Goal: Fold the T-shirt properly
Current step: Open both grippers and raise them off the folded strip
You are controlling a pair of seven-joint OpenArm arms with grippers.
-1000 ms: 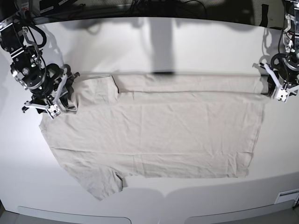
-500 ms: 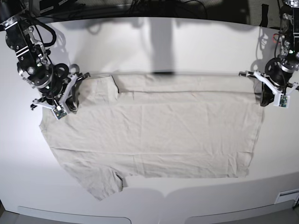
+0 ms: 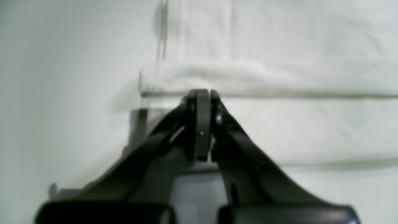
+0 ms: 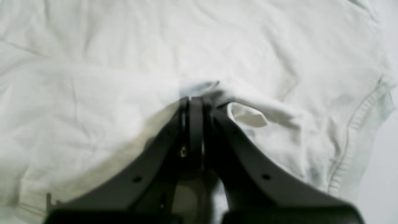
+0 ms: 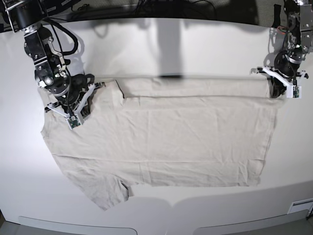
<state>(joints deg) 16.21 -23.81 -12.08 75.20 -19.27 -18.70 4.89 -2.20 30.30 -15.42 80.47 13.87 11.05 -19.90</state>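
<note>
Base view, shirt: the T-shirt lay spread flat across the middle of the table, pale beige, softly creased, with no print; its edge at 12 o'clock was folded over into a long narrow band, and one sleeve pointed toward 7 o'clock.
Base view, right gripper: the right gripper sat at 9 o'clock on the shirt's shoulder end, jaws pressed together on the cloth.
Base view, left gripper: the left gripper sat at 2 o'clock, at the end of the folded band, jaws together.
Base view, surface and room: the table was plain white with a curved near edge; dark cables and a black strip ran along the far side at 12 o'clock, and a dark shadow fell at top centre.
Left wrist view: the black fingers were closed flat on each other, their tips touching the rolled edge of the shirt; bare white table lay toward 9 o'clock; whether cloth was pinched could not be told.
Right wrist view: the fingers were clamped on a raised pucker of shirt fabric; a ribbed hem ran at 4 o'clock.
</note>
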